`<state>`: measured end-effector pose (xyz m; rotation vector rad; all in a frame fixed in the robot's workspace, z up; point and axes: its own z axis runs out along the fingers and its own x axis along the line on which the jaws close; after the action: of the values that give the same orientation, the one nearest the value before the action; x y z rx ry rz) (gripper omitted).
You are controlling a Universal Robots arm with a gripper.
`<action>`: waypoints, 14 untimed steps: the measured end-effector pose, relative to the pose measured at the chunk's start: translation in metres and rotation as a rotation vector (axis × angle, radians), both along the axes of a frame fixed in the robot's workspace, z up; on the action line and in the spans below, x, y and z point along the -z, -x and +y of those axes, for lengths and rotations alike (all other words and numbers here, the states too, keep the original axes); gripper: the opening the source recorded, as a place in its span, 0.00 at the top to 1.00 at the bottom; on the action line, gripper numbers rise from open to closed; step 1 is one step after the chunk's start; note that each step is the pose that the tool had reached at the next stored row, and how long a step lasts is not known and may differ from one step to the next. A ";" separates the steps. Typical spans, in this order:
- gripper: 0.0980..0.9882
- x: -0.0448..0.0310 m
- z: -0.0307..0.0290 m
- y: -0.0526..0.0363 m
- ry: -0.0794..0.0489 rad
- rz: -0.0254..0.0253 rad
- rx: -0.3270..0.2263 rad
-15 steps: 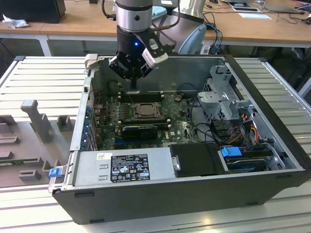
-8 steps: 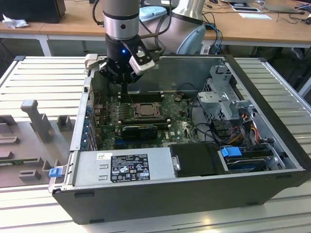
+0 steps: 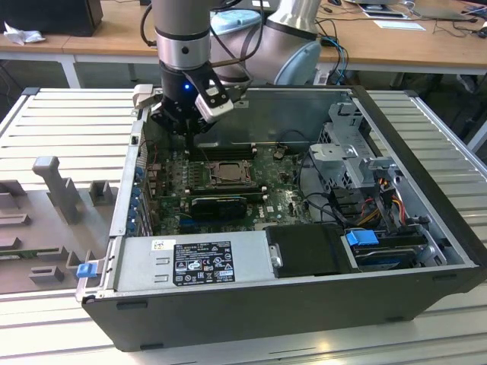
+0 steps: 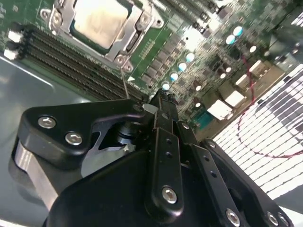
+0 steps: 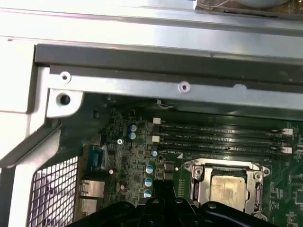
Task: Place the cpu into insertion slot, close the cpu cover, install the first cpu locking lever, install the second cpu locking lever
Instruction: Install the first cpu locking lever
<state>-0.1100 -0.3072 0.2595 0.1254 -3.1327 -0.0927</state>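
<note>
I have the open computer case (image 3: 289, 304) lying on the slatted worktop (image 3: 61, 114), motherboard (image 3: 281, 199) facing up. In the exterior view the insertion slot (image 3: 226, 173) sits near the board's centre, at about five o'clock from my gripper (image 3: 186, 131) and just below it. The cpu cover (image 4: 124, 42) looks folded down, with the cpu (image 4: 100, 20) showing pale in its window in both wrist views. A thin lever wire (image 4: 125, 85) stands between socket and fingers. The fingers appear pressed together on nothing.
</note>
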 end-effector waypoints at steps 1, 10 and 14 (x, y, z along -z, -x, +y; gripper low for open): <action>0.99 0.0007 0.0025 0.0003 0.000 0.0000 0.000; 0.99 0.0032 0.0133 -0.0097 0.000 0.0001 0.001; 0.99 0.0036 0.0133 -0.0141 0.000 0.0000 0.002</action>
<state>-0.0959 -0.2939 0.2559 0.1221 -3.1329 -0.0929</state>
